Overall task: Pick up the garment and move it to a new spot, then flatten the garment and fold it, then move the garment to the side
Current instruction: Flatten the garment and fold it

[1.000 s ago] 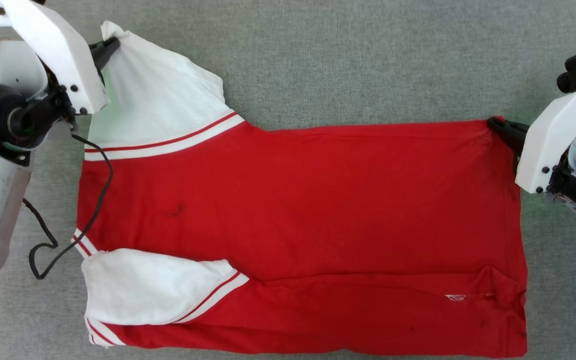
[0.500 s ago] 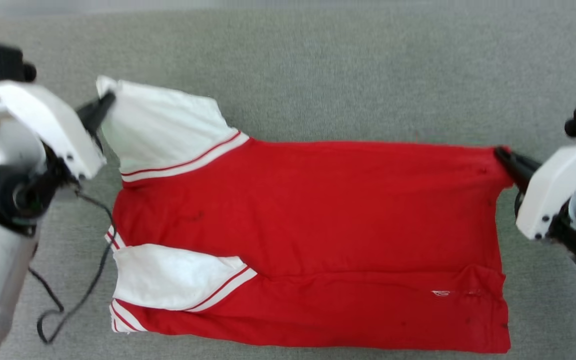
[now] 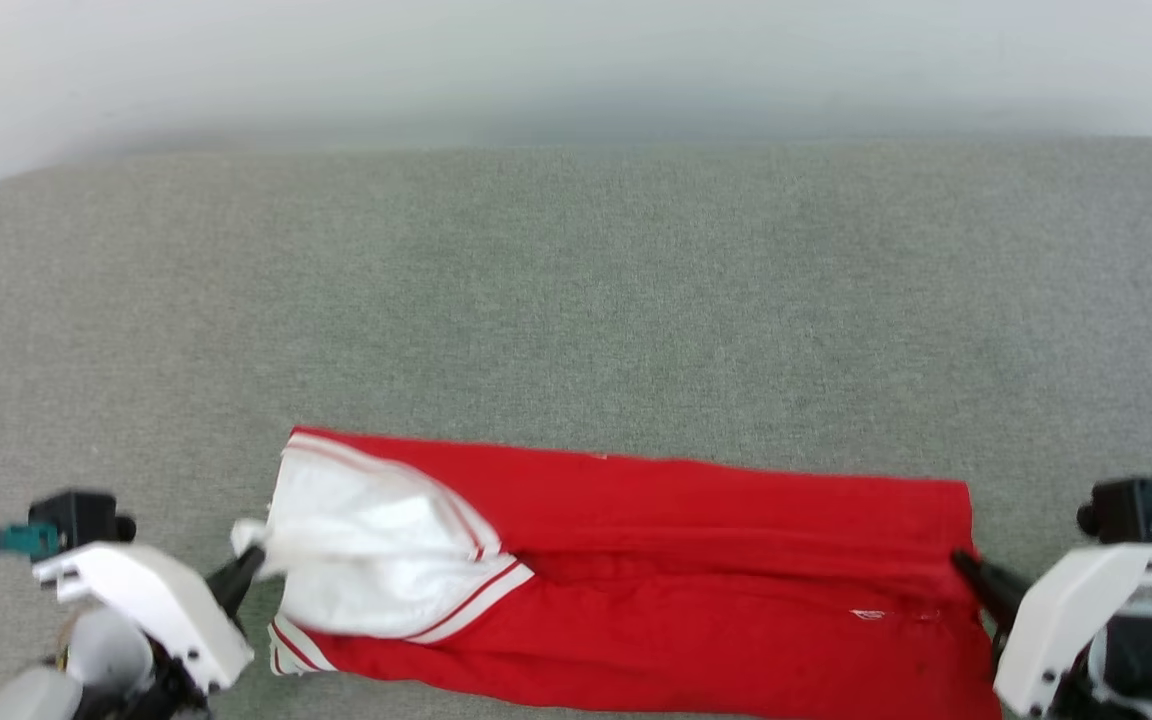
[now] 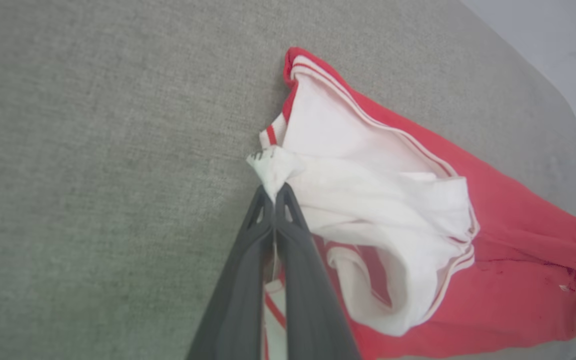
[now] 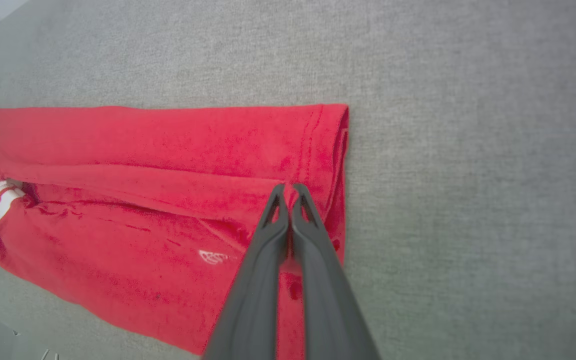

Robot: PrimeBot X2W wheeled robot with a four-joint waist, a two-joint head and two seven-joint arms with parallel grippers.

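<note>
The garment (image 3: 696,560) lies doubled over lengthwise as a long red band at the near edge of the grey fabric-covered worktop (image 3: 576,300), sleeve end to the robot's left and hem end to its right. The left end effector (image 4: 273,192) is pinched tight on a bunched corner of the white sleeve (image 4: 368,200). The right end effector (image 5: 290,187) is pinched on the red cloth at the folded edge near the hem corner.
</note>
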